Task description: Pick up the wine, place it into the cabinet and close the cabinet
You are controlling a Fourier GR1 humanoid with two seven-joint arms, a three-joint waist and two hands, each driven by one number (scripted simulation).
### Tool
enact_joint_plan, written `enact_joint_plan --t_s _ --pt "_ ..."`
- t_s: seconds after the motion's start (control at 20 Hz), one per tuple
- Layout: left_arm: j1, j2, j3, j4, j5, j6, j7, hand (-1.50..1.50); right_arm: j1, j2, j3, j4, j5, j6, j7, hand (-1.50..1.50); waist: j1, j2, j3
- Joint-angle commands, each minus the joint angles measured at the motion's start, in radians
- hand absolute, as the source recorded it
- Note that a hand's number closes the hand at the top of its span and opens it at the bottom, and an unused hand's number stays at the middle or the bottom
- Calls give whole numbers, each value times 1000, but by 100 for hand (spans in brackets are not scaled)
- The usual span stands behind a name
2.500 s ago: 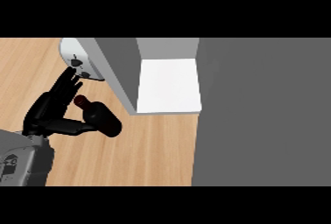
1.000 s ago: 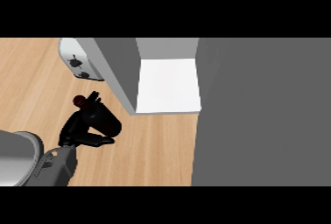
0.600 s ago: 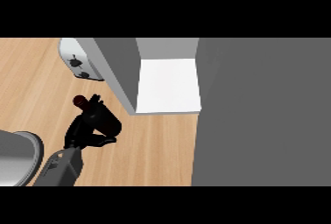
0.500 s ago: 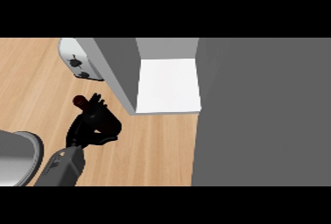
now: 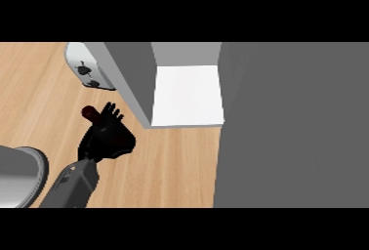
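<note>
Counter (image 5: 173, 166) is supporting the wine (image 5: 89, 112) beside the open cabinet (image 5: 187, 95), and the left hand (image 5: 107, 139) is resting over it with fingers extended, grasping nothing; the pick-up step is pending, requiring finger closure before lifting.

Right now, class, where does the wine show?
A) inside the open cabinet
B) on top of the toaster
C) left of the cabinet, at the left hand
C: the dark red top of the wine pokes out beside the left hand, outside and left of the cabinet.
</note>
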Motion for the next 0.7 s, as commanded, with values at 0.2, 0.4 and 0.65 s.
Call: enact_joint_plan --t_s 0.2,0.4,0.65 --pt "0 -57 -18 14 -5 14 -61 150 66 -23 -33 -248 -114 10 94 -150 7 -3 1" --pt "-55 -53 -38 46 -44 62 -90 150 47 -5 -21 -215 -94 3 85 -150 2 1 0" --pt "-24 -75 -46 -17 -47 120 -133 150 145 -21 -38 -201 -120 46 13 -150 10 -5 2"
